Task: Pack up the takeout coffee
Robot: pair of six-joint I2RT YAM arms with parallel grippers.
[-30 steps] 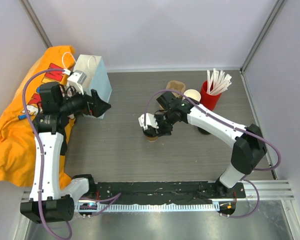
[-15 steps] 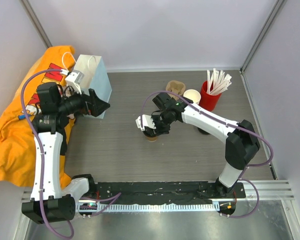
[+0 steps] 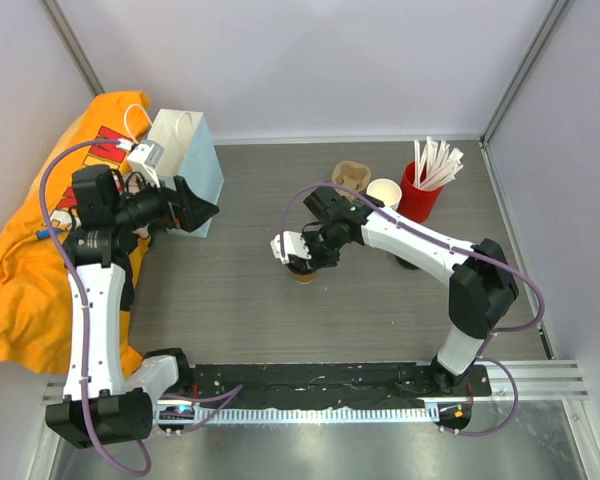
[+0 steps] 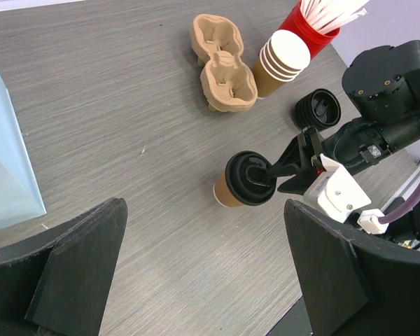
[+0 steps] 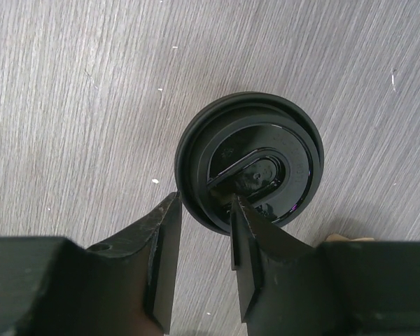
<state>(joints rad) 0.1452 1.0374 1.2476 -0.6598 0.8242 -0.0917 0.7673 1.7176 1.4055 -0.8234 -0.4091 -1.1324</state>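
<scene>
Grasp step: right gripper straddles coffee lid rim mid-tabletop, pinch unclear; left gripper gapes wide. Next: firm pinch, lift toward bag.

One lidded coffee cup stood out there, plus one cardboard carrier, one stack of lidless cups and one pile of black lids. One red holder of straws, one pale-blue bag and one orange cloth rounded it out.
</scene>
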